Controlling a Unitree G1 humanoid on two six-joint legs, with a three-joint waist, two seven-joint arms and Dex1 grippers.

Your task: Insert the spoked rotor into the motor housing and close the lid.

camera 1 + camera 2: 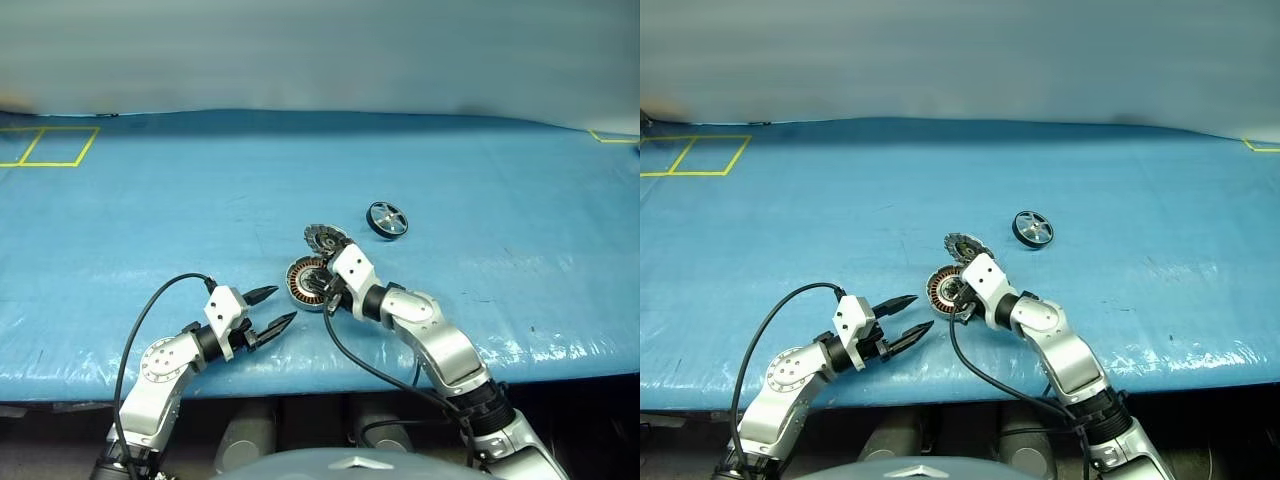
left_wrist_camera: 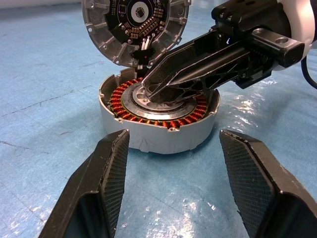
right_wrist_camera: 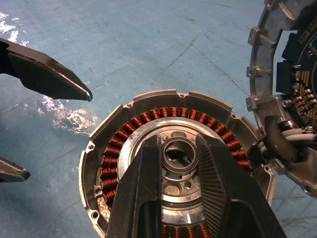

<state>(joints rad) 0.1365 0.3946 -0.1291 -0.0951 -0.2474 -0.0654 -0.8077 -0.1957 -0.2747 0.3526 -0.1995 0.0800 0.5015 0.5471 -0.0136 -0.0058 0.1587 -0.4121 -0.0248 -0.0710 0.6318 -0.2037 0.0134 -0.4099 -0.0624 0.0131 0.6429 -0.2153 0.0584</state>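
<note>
— Your right gripper (image 3: 178,158) sits inside the motor housing (image 1: 306,283), its fingers pinched on the small silver ring at the hub, copper coils all round it.

— And your left gripper (image 1: 272,307)?

— Jaws spread, empty, just beside the housing. The lid (image 1: 326,238) stands tipped open at the hinge. The spoked rotor (image 1: 387,219) lies on the blue table (image 1: 480,180), apart, beyond it.

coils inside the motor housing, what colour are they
Copper-orange coils ring the motor housing; clearest in the right wrist view.
</note>
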